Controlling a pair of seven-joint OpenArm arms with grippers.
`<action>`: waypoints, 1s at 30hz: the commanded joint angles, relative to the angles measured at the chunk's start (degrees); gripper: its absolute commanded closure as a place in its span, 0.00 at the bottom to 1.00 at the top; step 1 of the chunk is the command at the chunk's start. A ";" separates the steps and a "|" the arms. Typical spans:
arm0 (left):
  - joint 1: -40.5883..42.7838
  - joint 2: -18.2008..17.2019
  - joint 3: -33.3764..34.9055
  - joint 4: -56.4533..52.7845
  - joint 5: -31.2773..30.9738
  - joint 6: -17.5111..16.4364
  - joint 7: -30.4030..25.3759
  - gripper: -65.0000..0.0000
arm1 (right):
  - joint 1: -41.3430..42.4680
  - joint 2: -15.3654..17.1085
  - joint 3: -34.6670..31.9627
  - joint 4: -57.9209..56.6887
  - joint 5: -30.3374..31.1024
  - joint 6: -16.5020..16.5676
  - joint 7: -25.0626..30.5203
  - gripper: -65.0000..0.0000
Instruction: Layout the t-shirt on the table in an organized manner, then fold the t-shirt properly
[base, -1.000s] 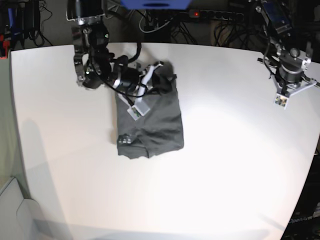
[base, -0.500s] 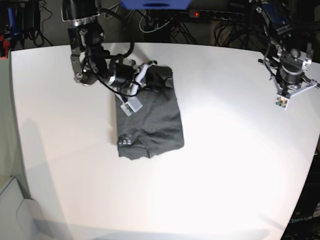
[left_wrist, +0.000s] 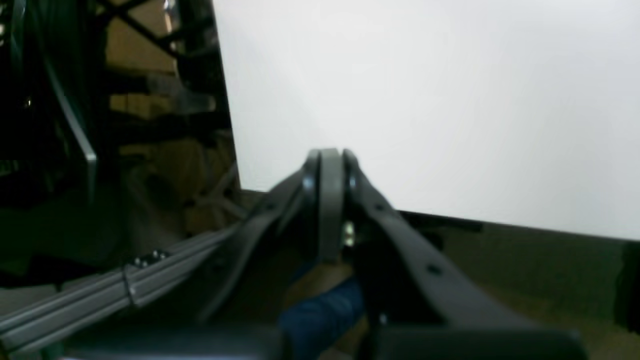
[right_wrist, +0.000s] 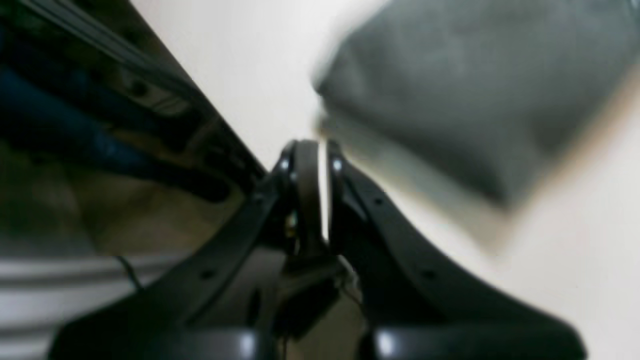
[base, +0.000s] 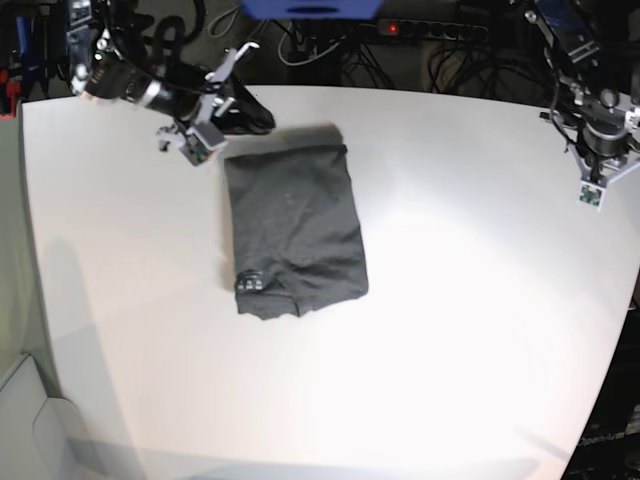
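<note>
Cloth first: in the base view we see the t-shirt (base: 295, 230) lying folded into a compact dark grey rectangle on the white surface (base: 470, 330), left of centre, its lower edge rumpled with a small fold at the bottom left corner. Our right gripper (base: 262, 118) hangs just past the shirt's far left corner, near the back edge, carrying nothing. Our left gripper (base: 600, 170) sits well apart at the far right edge.

From the left wrist view we see the left gripper (left_wrist: 327, 157) with its two dark fingers pressed together, nothing between them, over the surface's edge (left_wrist: 450, 220), with bare white top beyond.

From the right wrist view, which is blurred, we see the right gripper (right_wrist: 310, 150) pressed nearly together, only a thin sliver of light between the fingers and no cloth in them. The t-shirt (right_wrist: 465, 100) lies just beyond the tips on the surface (right_wrist: 240, 65).
</note>
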 joint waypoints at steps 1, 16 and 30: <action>1.72 -0.33 0.07 1.04 0.03 0.25 -0.66 1.00 | -2.71 0.92 1.61 1.18 1.95 0.47 3.53 0.99; 21.50 1.78 16.43 -12.14 -4.71 0.25 -10.77 1.00 | -22.05 2.33 13.04 -17.64 1.25 0.47 20.15 0.99; -1.00 -4.91 19.86 -82.65 -4.89 4.34 -35.47 1.00 | 7.66 -0.83 12.87 -92.45 -24.95 0.47 53.91 0.99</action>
